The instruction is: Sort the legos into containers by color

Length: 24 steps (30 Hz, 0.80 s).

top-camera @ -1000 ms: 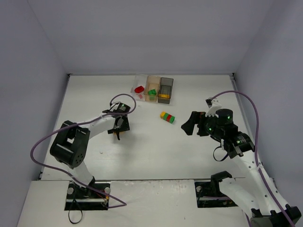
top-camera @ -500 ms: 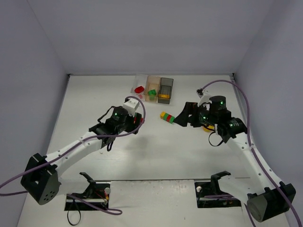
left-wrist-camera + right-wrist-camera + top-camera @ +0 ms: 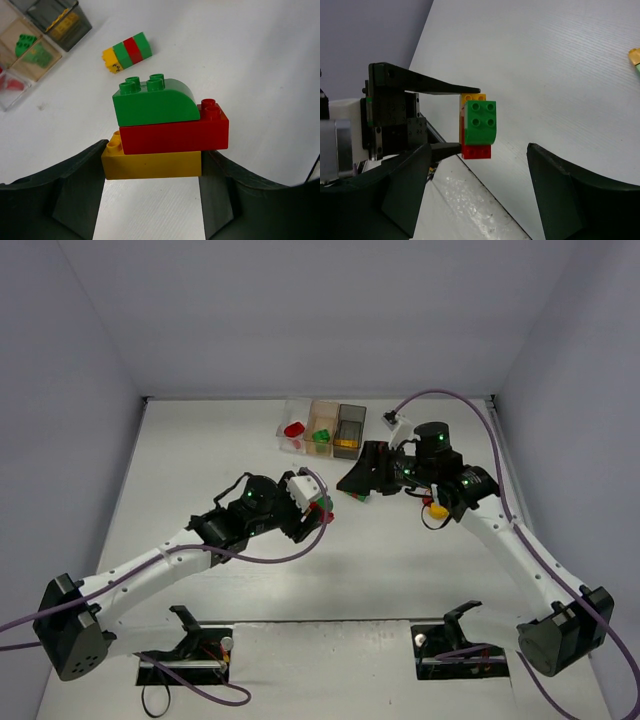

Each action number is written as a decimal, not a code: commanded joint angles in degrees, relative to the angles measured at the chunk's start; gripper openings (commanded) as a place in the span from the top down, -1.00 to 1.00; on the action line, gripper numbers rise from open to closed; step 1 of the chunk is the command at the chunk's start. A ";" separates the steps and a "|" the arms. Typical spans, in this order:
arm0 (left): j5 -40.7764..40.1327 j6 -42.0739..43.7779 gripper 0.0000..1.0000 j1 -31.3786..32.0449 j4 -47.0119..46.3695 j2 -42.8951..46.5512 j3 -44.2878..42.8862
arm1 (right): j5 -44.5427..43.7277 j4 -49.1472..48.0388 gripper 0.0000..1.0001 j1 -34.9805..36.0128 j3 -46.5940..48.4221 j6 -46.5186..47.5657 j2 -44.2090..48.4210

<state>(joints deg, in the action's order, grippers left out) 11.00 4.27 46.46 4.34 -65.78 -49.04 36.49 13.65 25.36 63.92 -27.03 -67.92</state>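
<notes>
My left gripper (image 3: 151, 172) is shut on the yellow bottom brick of a three-brick stack (image 3: 165, 130), with red in the middle and a rounded green brick on top. It holds the stack above the table, left of centre (image 3: 322, 508). My right gripper (image 3: 480, 192) is open and empty, facing that held stack (image 3: 477, 129). In the top view the right gripper (image 3: 348, 483) hovers over a smaller yellow-green-red-green stack (image 3: 127, 51) lying on the table. The clear (image 3: 293, 430), orange-tinted (image 3: 322, 426) and dark grey (image 3: 350, 428) containers stand in a row at the back.
The clear box holds a red lego (image 3: 294, 428), the orange one a green lego (image 3: 321, 436), the grey one yellow legos (image 3: 346, 447). A small yellow and red piece (image 3: 437, 508) shows beside the right forearm. Grey walls enclose the table on three sides.
My left arm has stretched out to the right, carrying the three-brick stack toward the centre. My right gripper has moved left and forward to above the small stack.
</notes>
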 commanded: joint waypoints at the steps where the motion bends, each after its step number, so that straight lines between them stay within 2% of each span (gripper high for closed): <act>1: 2.97 6.18 0.28 1.53 -1.18 0.91 -4.40 | -0.27 -4.33 -0.45 1.70 2.88 -2.50 -1.16; 24: 3.23 9.70 0.28 3.20 -3.37 -1.81 -6.95 | -3.97 -5.65 -0.44 6.63 -0.64 -3.21 -6.26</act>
<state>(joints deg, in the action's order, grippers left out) 13.28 12.56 49.19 4.43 -68.01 -52.42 33.15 11.81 31.35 63.51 -30.02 -73.78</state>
